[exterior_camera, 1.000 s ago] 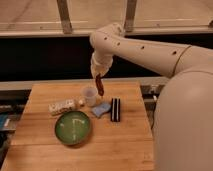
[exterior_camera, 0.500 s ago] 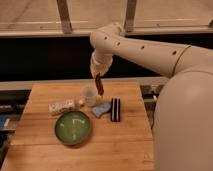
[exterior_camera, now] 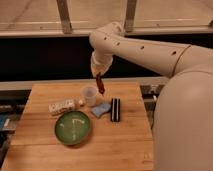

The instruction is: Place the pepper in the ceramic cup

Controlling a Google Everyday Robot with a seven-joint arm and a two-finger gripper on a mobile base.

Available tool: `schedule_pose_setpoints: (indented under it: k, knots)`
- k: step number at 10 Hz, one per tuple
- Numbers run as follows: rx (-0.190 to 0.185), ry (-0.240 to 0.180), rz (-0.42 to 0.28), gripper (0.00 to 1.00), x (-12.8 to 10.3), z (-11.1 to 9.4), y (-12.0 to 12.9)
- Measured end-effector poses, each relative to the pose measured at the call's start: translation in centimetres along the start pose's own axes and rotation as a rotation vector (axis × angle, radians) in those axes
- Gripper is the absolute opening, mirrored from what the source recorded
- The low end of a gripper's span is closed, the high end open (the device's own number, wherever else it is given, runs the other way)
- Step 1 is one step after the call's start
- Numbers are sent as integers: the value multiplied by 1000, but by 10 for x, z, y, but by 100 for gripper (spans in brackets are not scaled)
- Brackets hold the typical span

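Observation:
The pepper (exterior_camera: 100, 85) is dark red-brown and hangs downward from my gripper (exterior_camera: 97, 76), which is shut on its upper end. It hangs just above and slightly right of the ceramic cup (exterior_camera: 90, 95), a small pale cup standing upright on the wooden table (exterior_camera: 45, 145). The pepper's lower tip is near the cup's right rim; I cannot tell if it touches. My white arm reaches in from the right.
A round green bowl (exterior_camera: 73, 127) sits in front of the cup. A white packet (exterior_camera: 62, 106) lies left of the cup. A blue sponge (exterior_camera: 100, 110) and a black rectangular object (exterior_camera: 115, 109) lie right of it. A dark wall and rail stand behind the table.
The gripper and the pepper have stayed about where they were above the cup; nothing else has moved.

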Motion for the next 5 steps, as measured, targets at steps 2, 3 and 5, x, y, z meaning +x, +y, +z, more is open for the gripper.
schedule_pose_setpoints:
  k: [2, 3, 5]
  knots:
    - [2, -10, -13, 0, -9, 3, 1]
    - [-3, -13, -19, 0, -13, 7, 1]
    - [-14, -16, -29, 0, -20, 15, 2]
